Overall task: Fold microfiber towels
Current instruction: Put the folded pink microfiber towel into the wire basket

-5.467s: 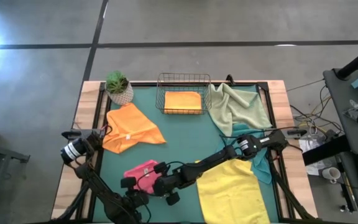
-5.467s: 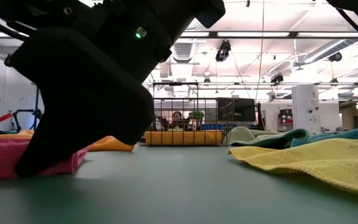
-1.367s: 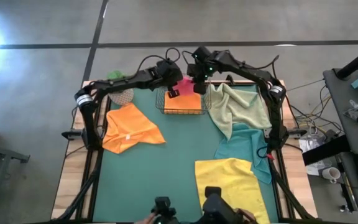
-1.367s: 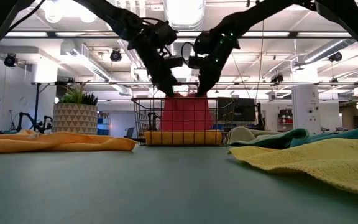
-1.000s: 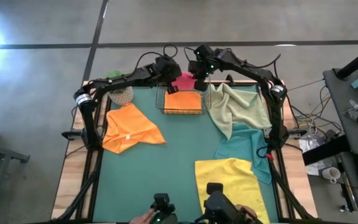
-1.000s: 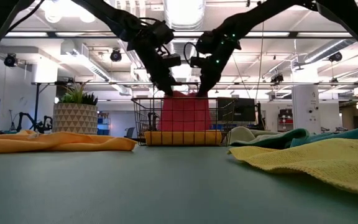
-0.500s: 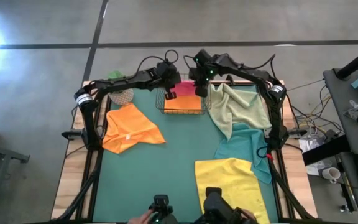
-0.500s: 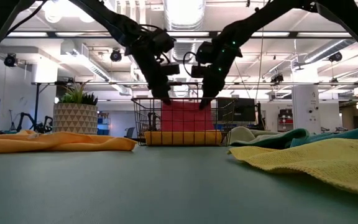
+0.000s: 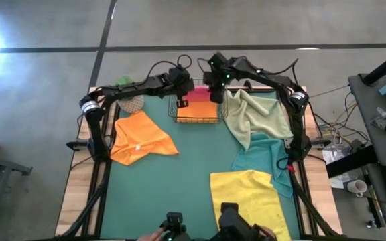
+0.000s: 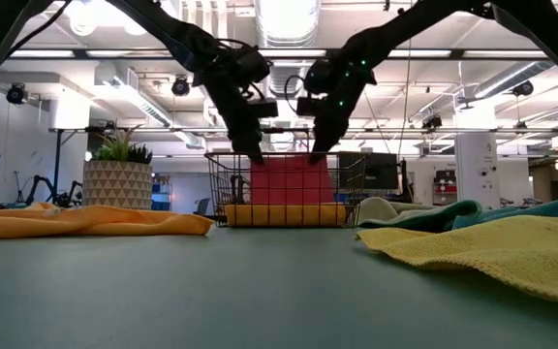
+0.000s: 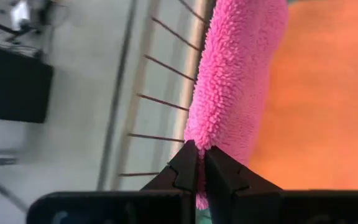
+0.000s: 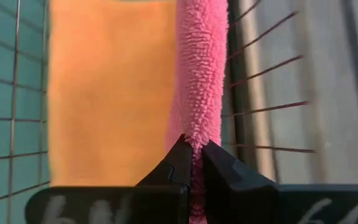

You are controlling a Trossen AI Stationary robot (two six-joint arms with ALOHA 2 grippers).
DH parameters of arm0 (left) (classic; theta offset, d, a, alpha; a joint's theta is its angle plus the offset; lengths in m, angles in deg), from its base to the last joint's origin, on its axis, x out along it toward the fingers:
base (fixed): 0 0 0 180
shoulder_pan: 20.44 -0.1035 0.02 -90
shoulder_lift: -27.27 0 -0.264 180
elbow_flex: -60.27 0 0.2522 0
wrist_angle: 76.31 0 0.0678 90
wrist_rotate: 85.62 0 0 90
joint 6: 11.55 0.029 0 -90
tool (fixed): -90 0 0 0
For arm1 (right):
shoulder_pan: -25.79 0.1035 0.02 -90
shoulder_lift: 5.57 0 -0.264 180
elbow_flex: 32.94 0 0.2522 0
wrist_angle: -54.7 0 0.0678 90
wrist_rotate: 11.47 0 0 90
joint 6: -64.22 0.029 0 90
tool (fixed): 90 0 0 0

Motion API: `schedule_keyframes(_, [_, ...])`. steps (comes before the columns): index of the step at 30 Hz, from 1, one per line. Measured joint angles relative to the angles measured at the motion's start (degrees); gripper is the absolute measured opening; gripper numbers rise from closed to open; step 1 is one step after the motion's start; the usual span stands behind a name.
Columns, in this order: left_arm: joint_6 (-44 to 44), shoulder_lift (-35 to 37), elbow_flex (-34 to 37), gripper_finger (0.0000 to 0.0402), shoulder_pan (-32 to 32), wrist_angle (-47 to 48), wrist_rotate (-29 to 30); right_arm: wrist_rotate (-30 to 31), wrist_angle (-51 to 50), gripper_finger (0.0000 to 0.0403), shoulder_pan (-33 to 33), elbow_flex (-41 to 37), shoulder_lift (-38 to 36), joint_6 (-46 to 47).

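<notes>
We hold the folded pink towel point(image 9: 200, 93) pinched between our left hand point(image 9: 183, 102) and right hand point(image 9: 216, 98), one on each top corner, so it hangs flat over the basket point(image 9: 197, 121) at the table's far edge, ready to lower onto the orange towel point(image 9: 198, 112).

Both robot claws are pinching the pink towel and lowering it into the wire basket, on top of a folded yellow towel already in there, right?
Nearly. The left gripper and right gripper do pinch the pink towel over the wire basket, but the folded towel in the basket is orange, not yellow. The high view shows it; the yellow towel lies open on the mat near the front.
</notes>
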Motion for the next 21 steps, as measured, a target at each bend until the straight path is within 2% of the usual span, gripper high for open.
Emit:
schedule_keyframes(8, [-0.1,0.3,3.0,0.0001,1.8,3.0,-1.4,-3.0,-2.3,0.0008,2.8,-3.1,0.0,1.2])
schedule_keyframes(15, [-0.1,0.4,3.0,0.0001,3.8,9.7,-9.5,-6.0,-5.6,0.0008,4.4,-3.3,0.7,2.4])
schedule_keyframes(21, [0.0,0.5,2.9,0.0001,4.3,9.7,-10.0,-6.2,-6.7,0.0008,4.8,-3.4,1.2,2.1])
